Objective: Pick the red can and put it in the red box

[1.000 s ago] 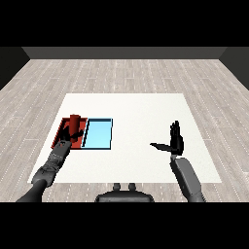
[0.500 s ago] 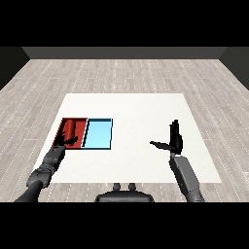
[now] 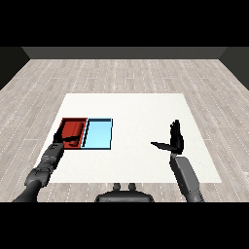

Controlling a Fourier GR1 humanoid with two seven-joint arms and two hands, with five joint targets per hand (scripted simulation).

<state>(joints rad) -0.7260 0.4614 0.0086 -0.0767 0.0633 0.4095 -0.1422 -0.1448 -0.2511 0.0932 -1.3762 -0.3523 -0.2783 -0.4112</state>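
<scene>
**Red on red: the can is hard to pick out in the tray**

We see our left hand [image 3: 62, 140] at the near edge of the red tray [image 3: 74, 123], its dark fingers reaching over the near wall; whether they curl round anything we cannot tell, since they show only as a dark patch against the red floor; the red can we cannot pick out as a separate shape, and we judge it most likely lies inside the red tray under or beside that hand, though red on red hides it. The light blue tray [image 3: 98, 134] sits touching the red one on its right side. Our right hand [image 3: 175, 141] hovers well apart over the white table [image 3: 131, 109], fingers straight and upright, thumb stretched out to the side, holding nothing.

As to handling, we judge a can to be stiff, smooth-walled and fairly light; round sides may slip or roll if it is laid down, so we would take it about the middle of its body, fingers on one side and thumb opposite; we would set it upright on the tray floor, clear of the walls.
</scene>
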